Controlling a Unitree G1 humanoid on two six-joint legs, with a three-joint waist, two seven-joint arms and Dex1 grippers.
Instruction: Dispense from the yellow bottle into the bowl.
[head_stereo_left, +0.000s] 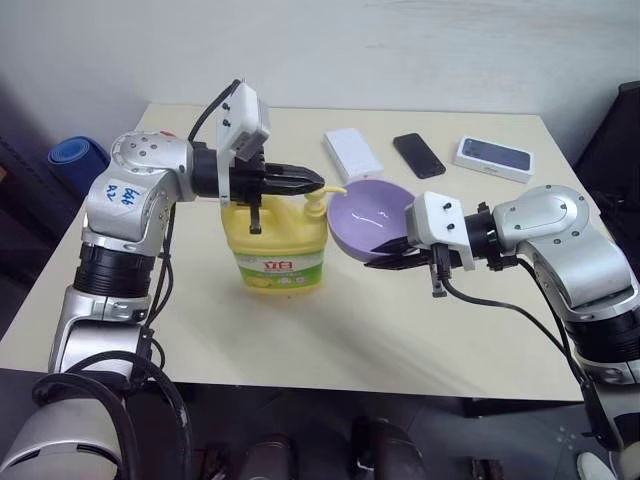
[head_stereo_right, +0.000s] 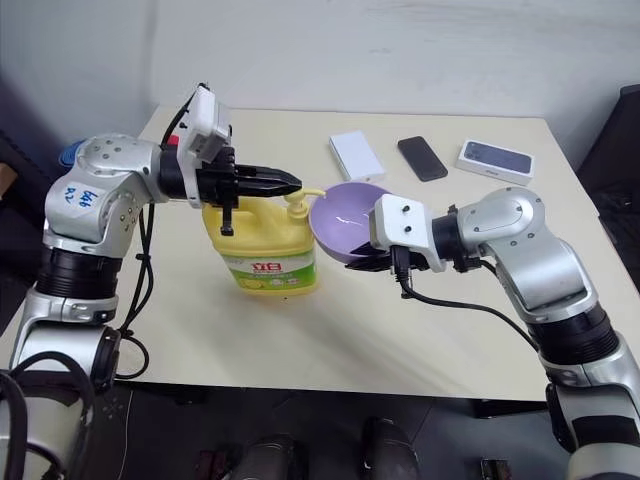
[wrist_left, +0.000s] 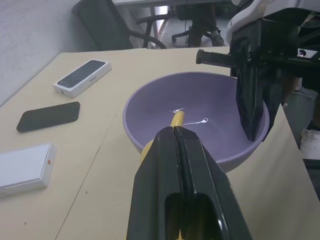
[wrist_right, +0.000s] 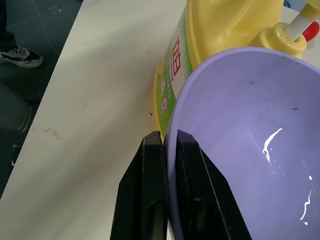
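The yellow bottle (head_stereo_left: 275, 250) stands upright at the middle of the table, its green-and-white label facing me. My left gripper (head_stereo_left: 318, 183) is shut with nothing in it, and its fingers lie level just above the yellow pump head (head_stereo_left: 318, 205). The lavender bowl (head_stereo_left: 365, 215) is tilted and held up right beside the pump spout, with my right gripper (wrist_right: 169, 137) shut on its near rim. In the left wrist view the spout tip (wrist_left: 177, 118) reaches over the bowl's (wrist_left: 210, 100) rim. Thin pale streaks lie inside the bowl (wrist_right: 240, 125).
Behind the bowl lie a white box (head_stereo_left: 352, 153), a black phone (head_stereo_left: 418, 154) and a phone carton (head_stereo_left: 494, 158). A blue roll (head_stereo_left: 75, 155) sits off the table's left side. Bare tabletop (head_stereo_left: 330, 330) stretches in front of the bottle.
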